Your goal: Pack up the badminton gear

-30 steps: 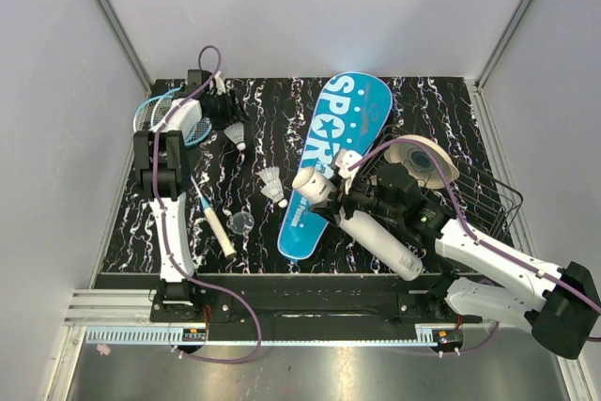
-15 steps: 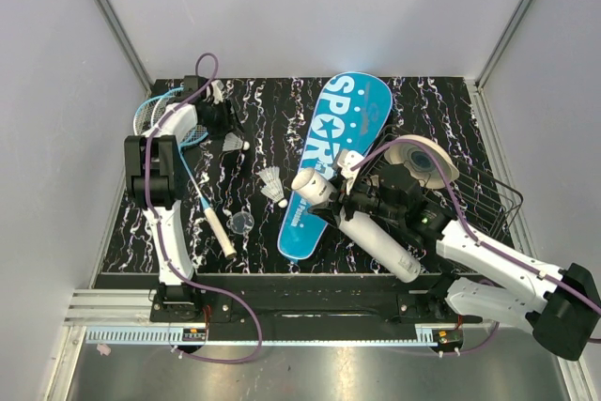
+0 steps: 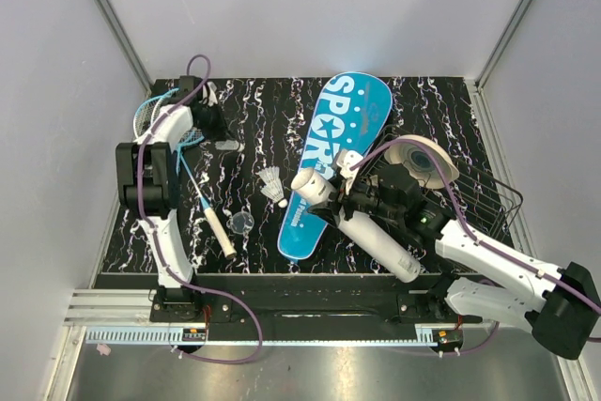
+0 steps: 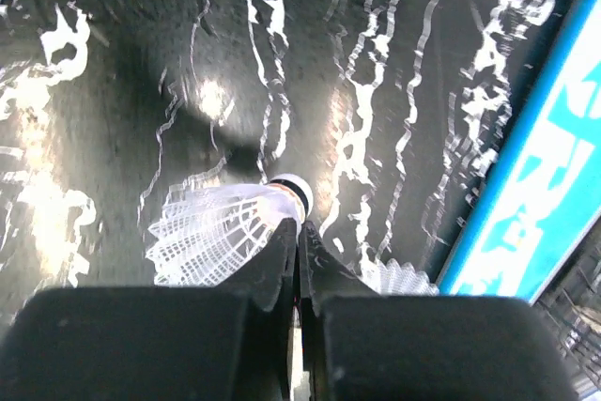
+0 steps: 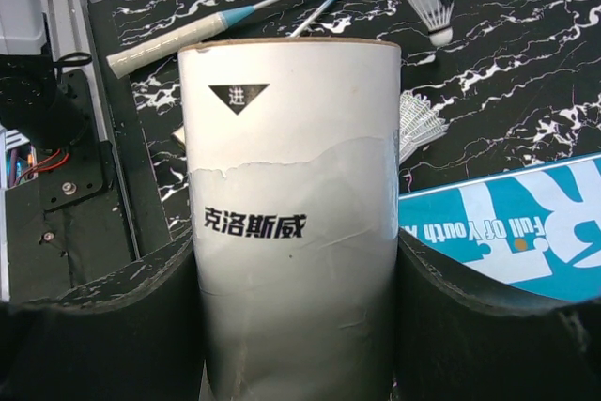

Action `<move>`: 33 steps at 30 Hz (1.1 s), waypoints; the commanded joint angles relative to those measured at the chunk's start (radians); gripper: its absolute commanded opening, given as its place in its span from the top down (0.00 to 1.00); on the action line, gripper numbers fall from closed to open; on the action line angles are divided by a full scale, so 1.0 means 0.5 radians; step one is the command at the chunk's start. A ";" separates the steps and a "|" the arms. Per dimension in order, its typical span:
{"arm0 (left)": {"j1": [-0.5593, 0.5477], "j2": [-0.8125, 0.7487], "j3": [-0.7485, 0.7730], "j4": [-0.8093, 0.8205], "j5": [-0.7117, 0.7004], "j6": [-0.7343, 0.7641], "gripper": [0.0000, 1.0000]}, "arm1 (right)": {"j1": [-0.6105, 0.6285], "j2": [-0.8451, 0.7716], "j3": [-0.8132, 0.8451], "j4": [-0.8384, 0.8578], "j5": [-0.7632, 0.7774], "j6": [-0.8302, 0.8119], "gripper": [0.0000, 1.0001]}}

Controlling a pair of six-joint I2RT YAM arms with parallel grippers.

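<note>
Next, left gripper [image 4: 299, 237] pinching the shuttlecock [image 4: 221, 227], we feed it cork-first into the tube [image 5: 291, 185] the right gripper [image 5: 296, 265] clamps.

Table [image 3: 423, 110]: black top veined with white like marble, glossy, filling the middle of the overhead view.
Back wall [image 3: 310, 7]: plain pale grey panel.
Left wall [image 3: 47, 185]: the same pale grey, meeting the table's left edge.
Right wall [image 3: 554, 119]: pale grey, meeting the table's right edge.
Corner struts [image 3: 111, 16]: silver metal profiles where the back wall joins each side wall.
Near edge: a black strip [image 3: 300, 286] along the table's front, with a slotted aluminium rail [image 3: 113, 305] beside it on the left.
Floor [image 3: 310, 377]: brushed metal sheet, dully reflective.
Light: soft and even on the walls; a white glare patch [image 4: 211, 100] shows on the tabletop in the left wrist view.
</note>
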 commanded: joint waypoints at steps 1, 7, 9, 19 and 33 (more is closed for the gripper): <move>-0.009 -0.489 -0.045 -0.026 -0.072 -0.055 1.00 | 0.007 0.095 0.053 0.103 -0.006 0.007 0.71; -0.270 -1.112 -0.189 -0.063 0.391 0.049 0.98 | 0.007 0.246 0.169 0.017 0.062 -0.094 0.72; -0.438 -1.277 -0.199 -0.121 0.483 0.108 0.98 | 0.007 0.276 0.203 -0.004 0.065 -0.125 0.72; -0.872 -1.677 -0.370 -0.179 0.490 0.274 1.00 | 0.011 0.246 0.207 0.035 0.059 -0.193 0.72; -0.976 -1.613 -0.407 -0.197 0.947 0.322 1.00 | 0.007 0.175 0.194 0.179 0.037 -0.211 0.73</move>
